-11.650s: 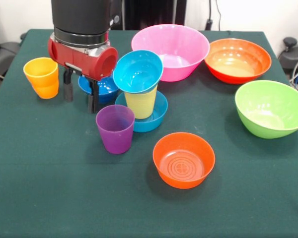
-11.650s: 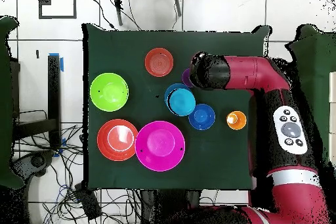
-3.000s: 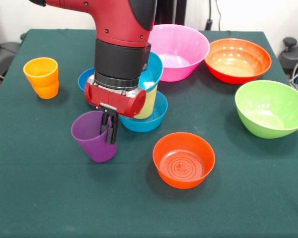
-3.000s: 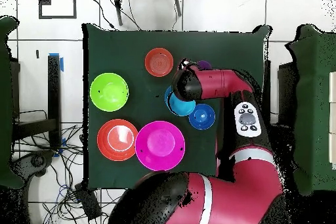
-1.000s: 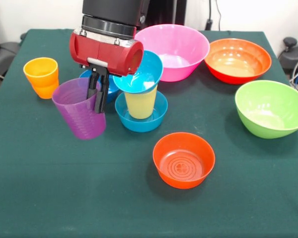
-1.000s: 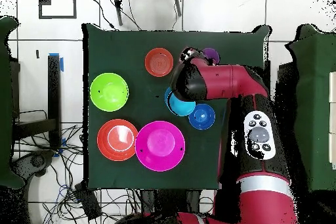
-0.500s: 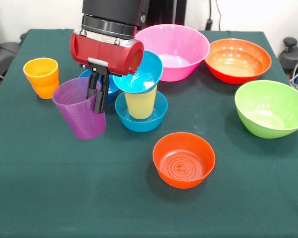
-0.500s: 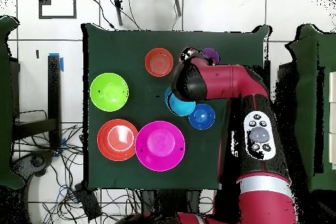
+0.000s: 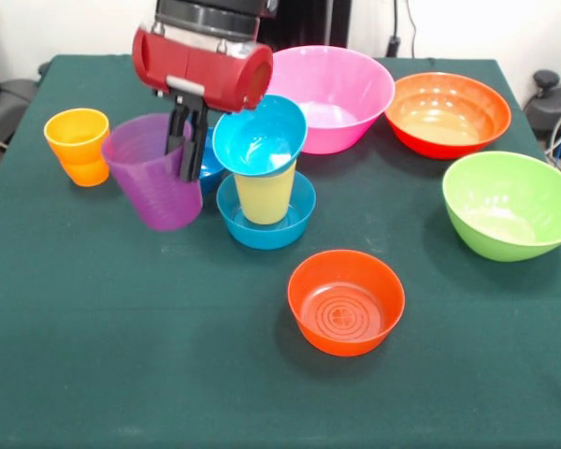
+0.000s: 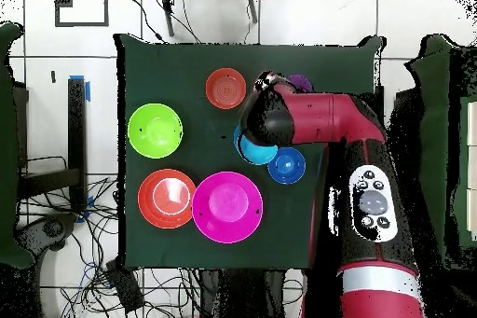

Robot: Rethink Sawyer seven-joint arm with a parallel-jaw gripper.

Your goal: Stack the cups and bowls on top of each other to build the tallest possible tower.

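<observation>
Overhead, purple cup (image 10: 298, 80) mostly hidden under arm, claw (image 9: 185, 150) clamped on its rim.

Tower (image 9: 262, 178) is your landmark: purple cup (image 9: 154, 182) hangs just beside it, dark blue bowl (image 9: 208, 161) behind, pink bowl (image 9: 329, 94) close behind-right. You've open cloth in front, either side of small orange-red bowl (image 9: 346, 301).
</observation>
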